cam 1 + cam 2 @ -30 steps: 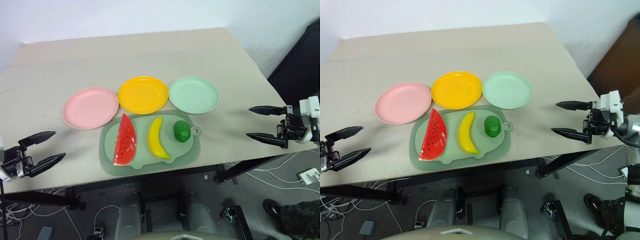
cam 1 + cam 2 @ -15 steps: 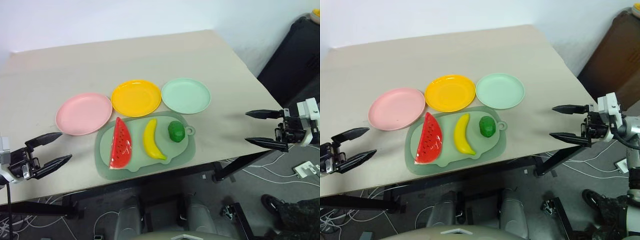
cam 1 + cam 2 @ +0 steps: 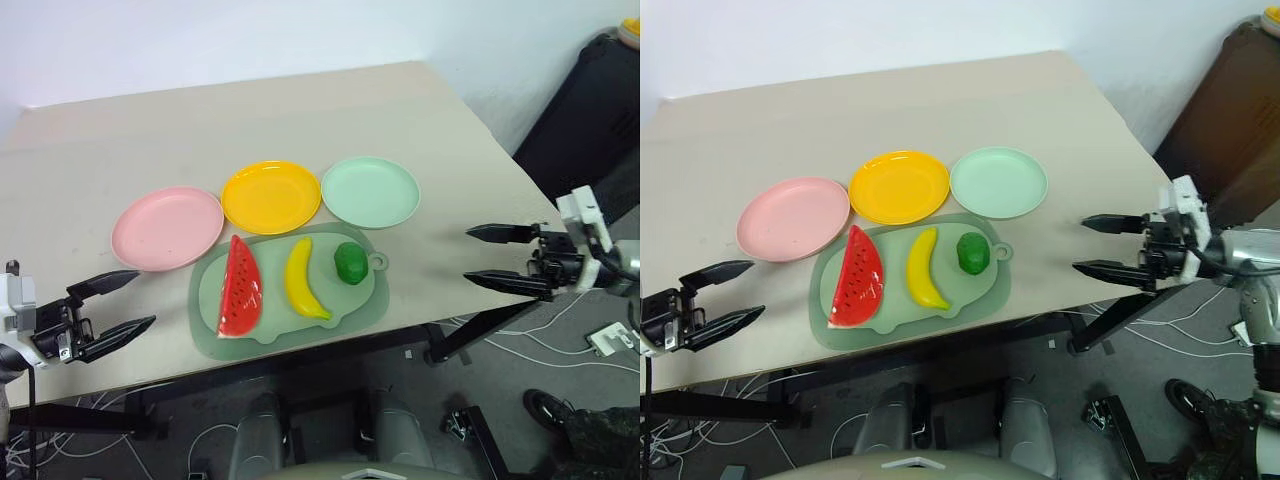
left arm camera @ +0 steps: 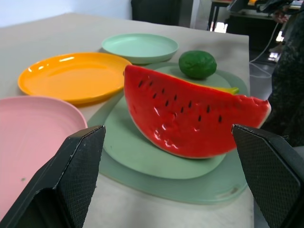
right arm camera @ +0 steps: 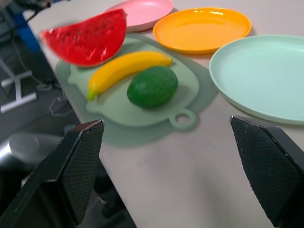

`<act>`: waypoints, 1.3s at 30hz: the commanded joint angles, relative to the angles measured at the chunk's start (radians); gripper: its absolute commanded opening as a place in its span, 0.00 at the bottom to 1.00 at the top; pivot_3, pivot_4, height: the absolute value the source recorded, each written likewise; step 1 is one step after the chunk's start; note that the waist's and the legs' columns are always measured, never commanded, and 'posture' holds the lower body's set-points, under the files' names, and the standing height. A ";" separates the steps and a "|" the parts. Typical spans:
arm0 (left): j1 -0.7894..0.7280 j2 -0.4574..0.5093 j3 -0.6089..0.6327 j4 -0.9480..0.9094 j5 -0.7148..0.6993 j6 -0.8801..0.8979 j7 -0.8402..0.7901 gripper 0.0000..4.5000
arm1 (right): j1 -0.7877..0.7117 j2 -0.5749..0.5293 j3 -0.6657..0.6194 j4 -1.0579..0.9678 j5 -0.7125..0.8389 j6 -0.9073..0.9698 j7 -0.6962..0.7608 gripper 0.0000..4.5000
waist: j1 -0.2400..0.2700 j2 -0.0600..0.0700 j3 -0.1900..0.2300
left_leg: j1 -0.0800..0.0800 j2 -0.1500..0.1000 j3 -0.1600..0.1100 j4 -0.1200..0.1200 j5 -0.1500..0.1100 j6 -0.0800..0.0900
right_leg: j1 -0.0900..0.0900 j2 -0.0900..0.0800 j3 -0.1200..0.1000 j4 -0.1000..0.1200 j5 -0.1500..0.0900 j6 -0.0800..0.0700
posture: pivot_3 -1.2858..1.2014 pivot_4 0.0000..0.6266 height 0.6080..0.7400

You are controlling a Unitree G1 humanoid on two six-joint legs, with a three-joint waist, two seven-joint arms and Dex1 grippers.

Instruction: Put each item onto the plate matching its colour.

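watermelon wedge [image 3: 242,290]: laid on the pale green pig-shaped board [image 3: 214,330], nearest the pink plate [image 3: 166,226]; nothing is yet placed on any plate
banana [image 3: 303,279]: laid mid-board, just beside the wedge, with the yellow plate [image 3: 271,196] behind it
green fruit [image 3: 350,262]: set at the board's right end near the loop handle, with the mint plate [image 3: 371,190] just beyond it
plates: set in a row behind the board, rims nearly touching, all bare
left gripper [image 3: 108,308]: fingers held wide apart, nothing held, parked over the table's near left part and aimed at the wedge
right gripper [image 3: 502,259]: fingers held wide apart, nothing held, kept over the table's right edge and aimed at the fruit
risk, fruit: round body is likely to roll or squirt out if pinched off-centre; could be knocked off the board toward the table edge
risk, wedge: tall thin slice is likely tipped or pushed into the banana by a low approach
risk, board: light board may be dragged by a fingertip, so all three items get shifted
risk, plates: neighbouring rim may be clipped on release, so an item is landed half on the wrong colour
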 commanded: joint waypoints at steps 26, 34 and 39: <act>0.052 -0.004 0.012 -0.034 -0.003 -0.006 0.031 0.99 | -0.274 0.558 0.252 -0.265 0.011 0.703 -0.950 1.00 | -0.001 0.000 0.000 | -0.002 0.004 0.003 -0.003 0.000 0.000 | -0.003 0.002 0.000 -0.002 0.001 -0.002 | 0.52 0.24 0.52; 0.049 -0.008 0.006 -0.043 -0.005 -0.002 0.045 0.99 | -0.252 0.548 0.341 -0.266 -0.059 0.668 -0.946 1.00 | -0.002 0.000 0.000 | -0.003 0.004 0.003 -0.004 0.000 0.000 | -0.003 0.002 0.000 -0.005 0.001 -0.002 | 0.52 0.24 0.52; 0.039 -0.005 0.002 -0.039 -0.004 0.000 0.047 0.99 | -0.249 0.533 0.372 -0.266 -0.089 0.652 -0.930 1.00 | -0.002 0.000 0.000 | -0.003 0.006 0.003 -0.007 0.000 0.000 | -0.003 0.003 -0.002 -0.010 0.001 -0.002 | 0.52 0.24 0.52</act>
